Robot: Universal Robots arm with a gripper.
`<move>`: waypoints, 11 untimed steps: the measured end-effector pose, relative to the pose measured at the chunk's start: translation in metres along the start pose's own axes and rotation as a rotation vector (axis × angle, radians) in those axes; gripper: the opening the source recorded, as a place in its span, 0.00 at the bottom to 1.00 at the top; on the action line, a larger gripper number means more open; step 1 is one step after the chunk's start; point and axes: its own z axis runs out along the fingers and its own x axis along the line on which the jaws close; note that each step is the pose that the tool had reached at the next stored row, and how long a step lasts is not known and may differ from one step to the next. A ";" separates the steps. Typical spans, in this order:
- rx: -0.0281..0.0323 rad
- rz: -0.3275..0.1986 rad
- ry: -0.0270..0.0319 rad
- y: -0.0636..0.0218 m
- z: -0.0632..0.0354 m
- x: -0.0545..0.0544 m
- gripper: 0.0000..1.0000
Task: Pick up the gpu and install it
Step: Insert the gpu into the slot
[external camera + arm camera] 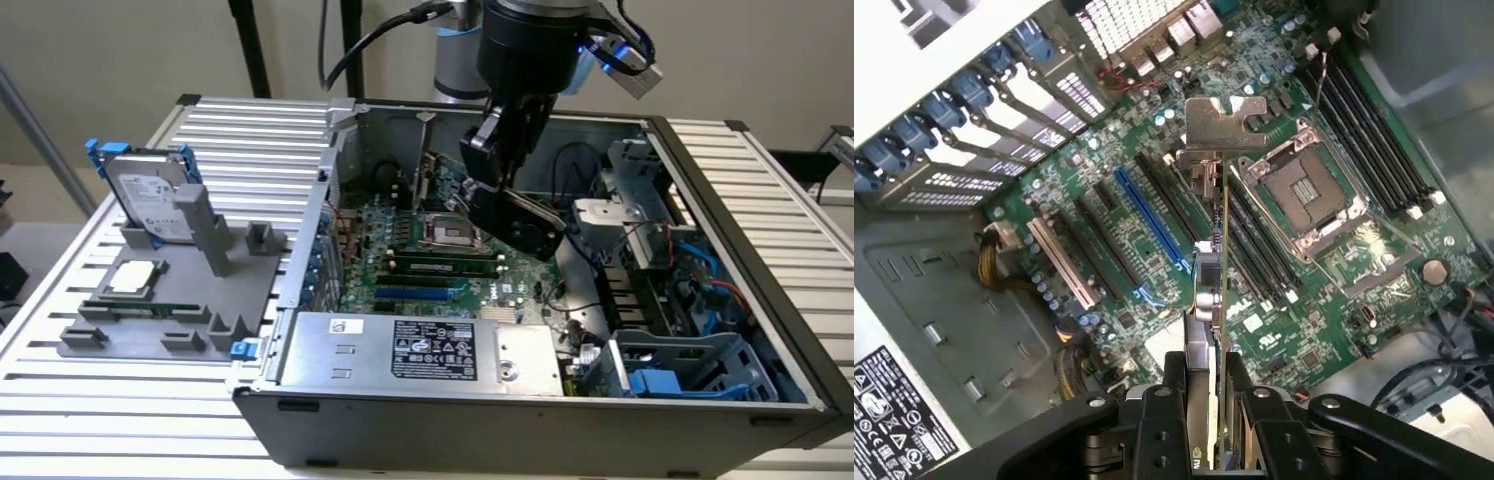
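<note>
Wrist view, what have you got? — spotter

I have the gpu (1212,290) edge-on, hanging over the motherboard (1324,300) with its silver bracket (1222,120) at the far end. The claw (1212,400) is pinching the card, one finger on each face, near the end away from the bracket. — operator

Where does it sit against the slots? — spotter

Its lower edge reads between the long blue slot (1152,225) and the processor socket (1306,188), turned at an angle to the slots. How high it hangs, I cannot tell from here. On the exterior view it is inside the open case (467,425), above the board and tilted, black cooler toward the camera. The hard drive (144,200) is well apart, out on the bench (254,140). — operator

So what matters for seating it? — spotter

My judgement is that alignment comes before force. I'd want the card upright and its edge directly over one slot along the full length, with the bracket facing the slot covers (1069,95) at the case wall. The grip sits off to one end, so a push could rock the card. I'd keep any descent slow and straight, and watch that the bracket tab doesn't catch on the frame. Staying clear of the open socket matters too, because its pins look exposed. — operator
</note>
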 end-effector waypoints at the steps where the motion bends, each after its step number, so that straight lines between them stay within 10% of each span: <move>1: 0.0008 -0.018 -0.0002 0.0000 0.0009 0.000 0.27; 11: 0.0085 -0.199 -0.0026 0.0002 0.0110 0.000 0.27</move>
